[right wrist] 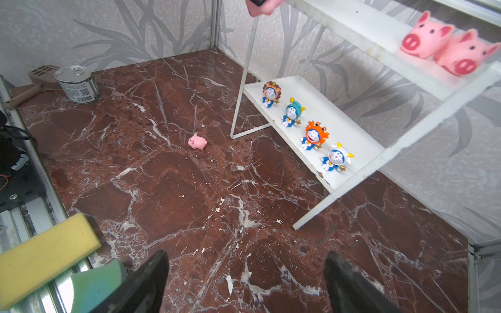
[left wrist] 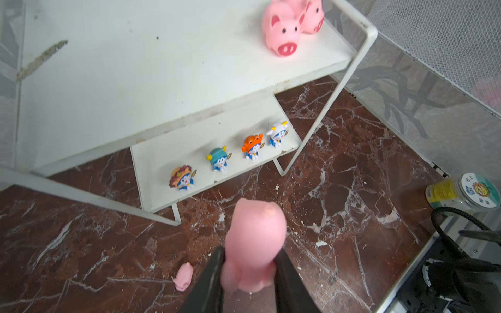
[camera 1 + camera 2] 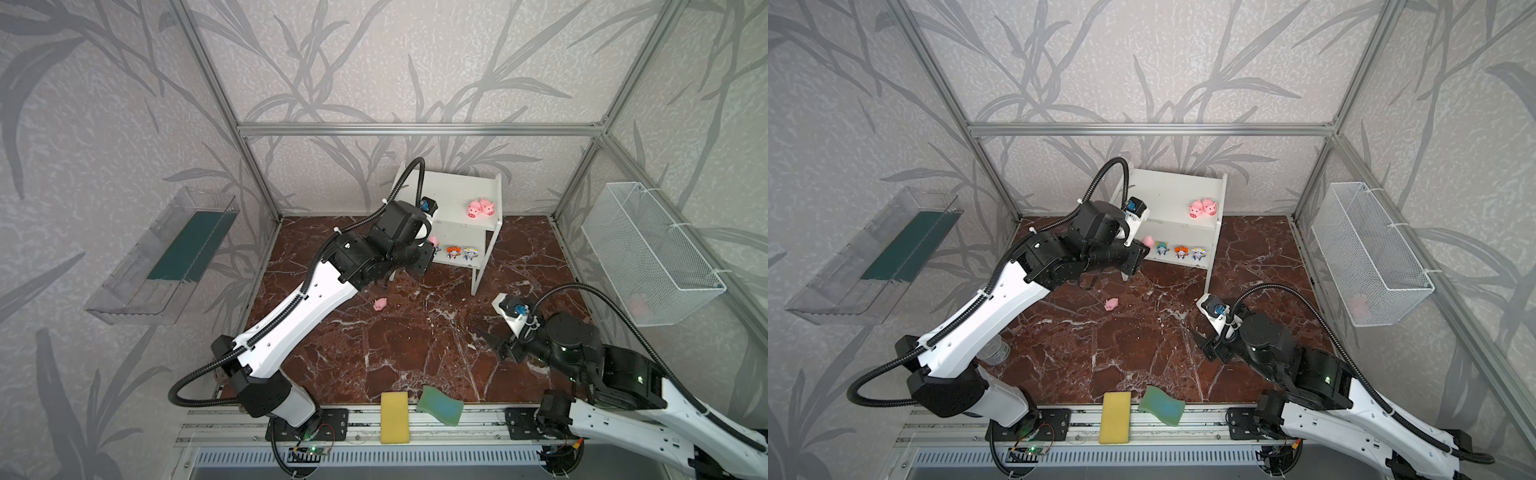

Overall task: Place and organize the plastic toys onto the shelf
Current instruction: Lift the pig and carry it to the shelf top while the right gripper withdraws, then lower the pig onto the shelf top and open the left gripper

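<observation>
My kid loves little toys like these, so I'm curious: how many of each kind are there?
Pink pigs: 4. Two on the shelf top board, one in the left gripper, one on the floor.
Cartoon figurines: 4, all on the lower board.
Total: 8

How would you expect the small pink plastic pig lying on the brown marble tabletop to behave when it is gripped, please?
Probably soft: the matching pink pig in the left tool looks pinched narrow. The small pink pig on the tabletop seems light, and its rounded body may roll or squirt aside if nudged.
</observation>
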Controlling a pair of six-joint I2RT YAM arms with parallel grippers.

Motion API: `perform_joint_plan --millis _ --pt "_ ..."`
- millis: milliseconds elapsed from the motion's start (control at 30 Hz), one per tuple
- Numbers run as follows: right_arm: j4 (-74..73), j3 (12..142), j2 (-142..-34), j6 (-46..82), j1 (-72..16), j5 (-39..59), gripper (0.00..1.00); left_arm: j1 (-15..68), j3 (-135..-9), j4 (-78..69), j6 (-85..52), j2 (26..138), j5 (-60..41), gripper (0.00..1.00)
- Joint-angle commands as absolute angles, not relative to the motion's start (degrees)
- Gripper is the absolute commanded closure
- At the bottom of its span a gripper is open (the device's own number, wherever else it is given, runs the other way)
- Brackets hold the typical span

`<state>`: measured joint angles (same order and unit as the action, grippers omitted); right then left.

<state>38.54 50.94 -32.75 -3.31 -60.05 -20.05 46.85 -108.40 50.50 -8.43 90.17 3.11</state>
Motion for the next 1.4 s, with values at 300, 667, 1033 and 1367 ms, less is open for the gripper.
perform_joint_plan --millis 300,667,1033,1367 --pt "42.8 51.8 -26.1 -3.7 -60.3 -24.4 0.1 46.7 -126.4 46.4 -4.1 103.1 4.9 0.69" --pt "40.2 51.4 -24.0 -6.8 -60.4 -25.0 0.1 46.7 -142.0 50.0 -3.4 114.9 7.5 0.69" --pt "38.5 50.1 -22.0 -7.3 -60.4 -24.6 0.1 46.3 -146.2 50.9 -4.0 118.9 11.2 0.69" --pt "38.1 49.7 -22.1 -7.2 -60.4 -24.4 0.1 45.4 -146.2 51.8 -6.7 119.2 13.6 0.67"
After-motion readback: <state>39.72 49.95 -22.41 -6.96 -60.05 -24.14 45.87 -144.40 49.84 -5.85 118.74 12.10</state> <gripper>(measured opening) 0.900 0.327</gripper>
